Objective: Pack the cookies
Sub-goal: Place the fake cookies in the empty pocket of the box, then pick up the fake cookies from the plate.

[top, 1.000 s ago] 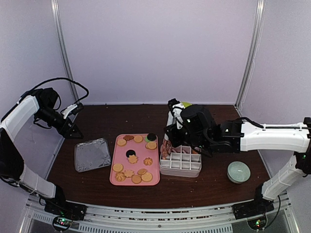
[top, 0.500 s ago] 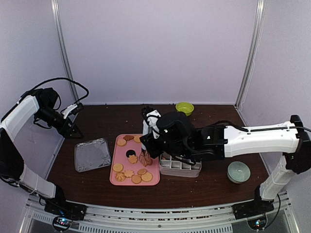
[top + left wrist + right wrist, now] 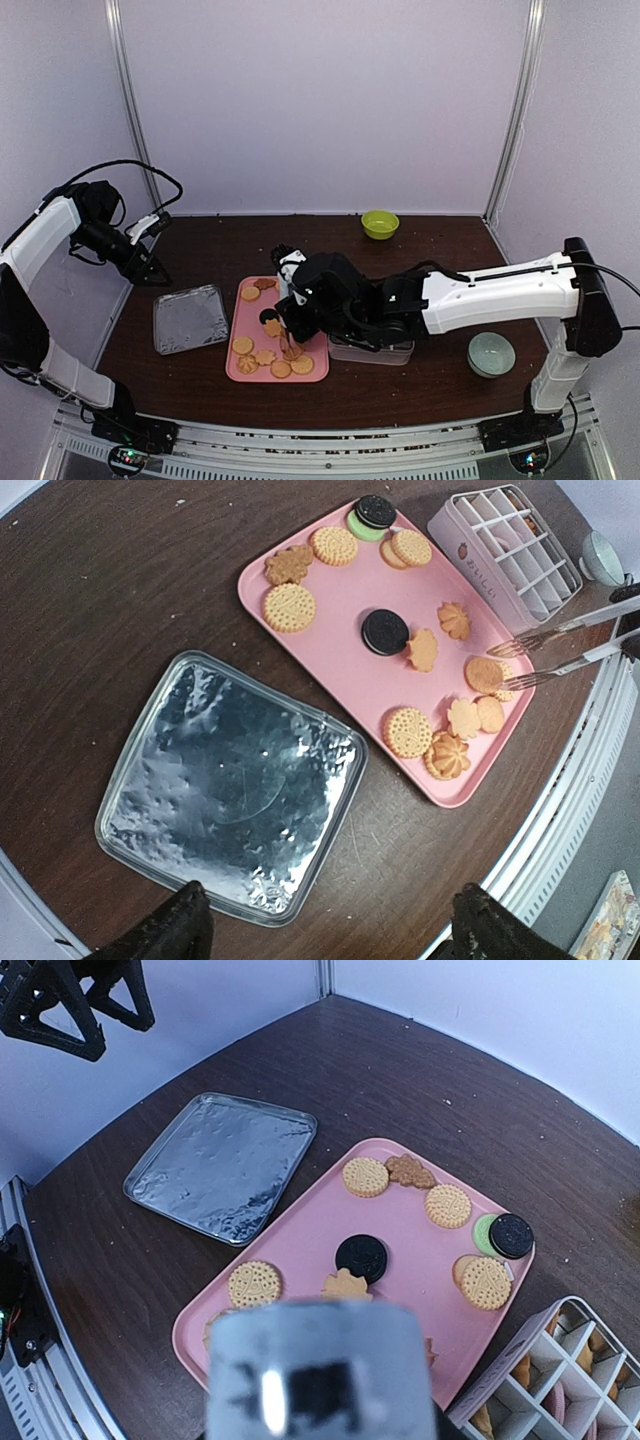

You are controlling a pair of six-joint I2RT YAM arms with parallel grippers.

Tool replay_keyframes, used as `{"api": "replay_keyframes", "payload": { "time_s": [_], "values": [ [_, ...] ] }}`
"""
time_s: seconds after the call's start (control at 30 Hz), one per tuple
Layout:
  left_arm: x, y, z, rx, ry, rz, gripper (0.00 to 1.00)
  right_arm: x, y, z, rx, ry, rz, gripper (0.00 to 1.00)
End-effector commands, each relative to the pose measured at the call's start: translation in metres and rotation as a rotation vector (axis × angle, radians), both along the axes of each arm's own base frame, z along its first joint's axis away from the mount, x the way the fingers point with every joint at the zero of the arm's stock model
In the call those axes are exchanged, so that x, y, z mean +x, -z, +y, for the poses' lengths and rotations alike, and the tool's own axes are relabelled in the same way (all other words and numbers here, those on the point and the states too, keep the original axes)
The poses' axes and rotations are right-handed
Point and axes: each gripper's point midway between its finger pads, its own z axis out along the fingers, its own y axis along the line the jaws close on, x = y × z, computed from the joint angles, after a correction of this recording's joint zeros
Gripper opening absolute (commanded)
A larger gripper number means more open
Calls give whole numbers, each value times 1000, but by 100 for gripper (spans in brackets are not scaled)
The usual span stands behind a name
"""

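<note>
Tabletop (image 3: pixel 120 600) — cookies (image 3: pixel 291 607) on pink tray (image 3: pixel 340 600), some in divided box (image 3: pixel 480 565).

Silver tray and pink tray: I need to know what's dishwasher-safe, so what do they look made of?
Silver tray: probably thin metal or foil; shiny, dimpled, mirror-like glare. Pink tray: likely plastic; smooth, matte, uniform colour, rounded rim.

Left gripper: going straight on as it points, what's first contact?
Probably the square silver foil tray, centred ahead of the open left gripper with nothing between. Depth unclear: possibly the dark brown table just short of it.
</note>
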Motion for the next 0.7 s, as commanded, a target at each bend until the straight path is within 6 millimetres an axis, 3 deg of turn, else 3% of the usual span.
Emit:
{"api": "replay_keyframes", "payload": {
  "time_s": [0.0,0.43,0.67],
  "values": [
    [2,-12,1,-3,0,-41,85,7,-8,9,48,27,-16,37],
    [1,-12,2,0,0,-42,85,12,15,13,16,51,-14,38],
    [1,-10,0,-8,2,-35,85,14,-2,12,54,59,-32,29]
  ]
}}
